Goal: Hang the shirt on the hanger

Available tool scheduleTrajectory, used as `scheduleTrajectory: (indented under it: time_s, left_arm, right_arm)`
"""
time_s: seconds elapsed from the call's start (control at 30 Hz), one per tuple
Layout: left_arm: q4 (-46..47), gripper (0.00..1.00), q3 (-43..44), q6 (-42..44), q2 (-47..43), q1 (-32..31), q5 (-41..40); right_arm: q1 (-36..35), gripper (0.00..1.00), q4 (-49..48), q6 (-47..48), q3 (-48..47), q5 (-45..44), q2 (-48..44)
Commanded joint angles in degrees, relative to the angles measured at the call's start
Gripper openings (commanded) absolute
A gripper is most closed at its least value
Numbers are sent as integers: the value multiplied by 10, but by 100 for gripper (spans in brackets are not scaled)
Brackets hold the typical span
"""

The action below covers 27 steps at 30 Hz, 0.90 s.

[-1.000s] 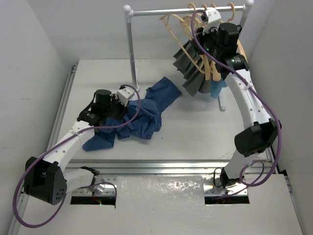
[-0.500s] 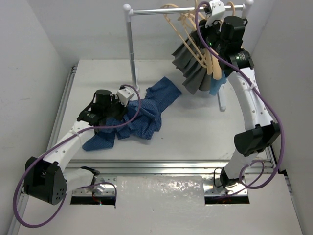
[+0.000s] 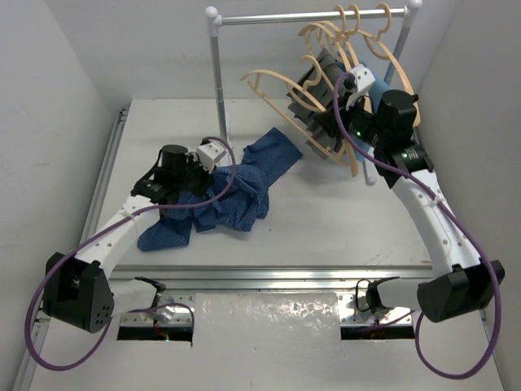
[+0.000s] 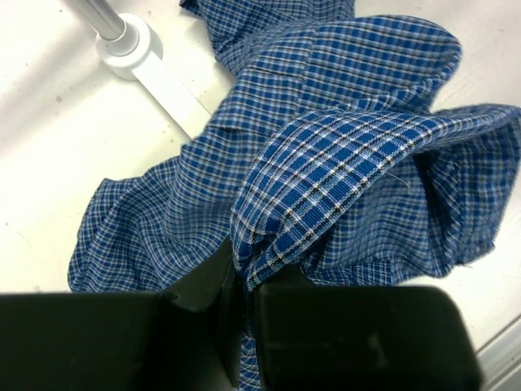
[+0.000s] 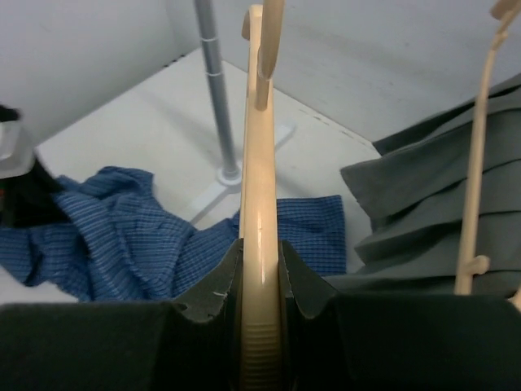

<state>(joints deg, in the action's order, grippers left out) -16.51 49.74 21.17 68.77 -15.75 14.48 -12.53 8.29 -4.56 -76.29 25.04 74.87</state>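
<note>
Pinching a fold of the shirt [image 4: 326,163], crumpled left of centre, with the left gripper [image 4: 240,285]. Clamping the hanger [image 5: 259,163] narrowly in the right gripper [image 5: 260,277] (far right, below the rail [image 3: 285,19]), apparently unhooked.

I'm seeing white tube links on my left arm [image 3: 110,239] and right arm [image 3: 437,213], with chunky black joint housings [image 3: 77,293]. A purple cable [image 3: 27,324] trails along each, there are white camera blocks [image 3: 212,152] at the wrists, and the left gripper [image 4: 242,281] and right gripper [image 5: 260,248] are both matte black.
</note>
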Motion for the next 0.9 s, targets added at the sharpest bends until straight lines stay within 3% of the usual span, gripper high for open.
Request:
scheduleTrajectory:
  time_s: [0.0,0.27,0.87]
  left_arm:
    - [24,0,40,3,21,6,-20]
    - [24,2,91,4,83,25,-38]
    - [3,3,164,6,177,38,-29]
  right_arm:
    - [-3,0,-64,-22,27,63,-36]
    - [-15,0,-40,-41,204,105,-154]
    - [-25,0,40,-31,273,186,-255]
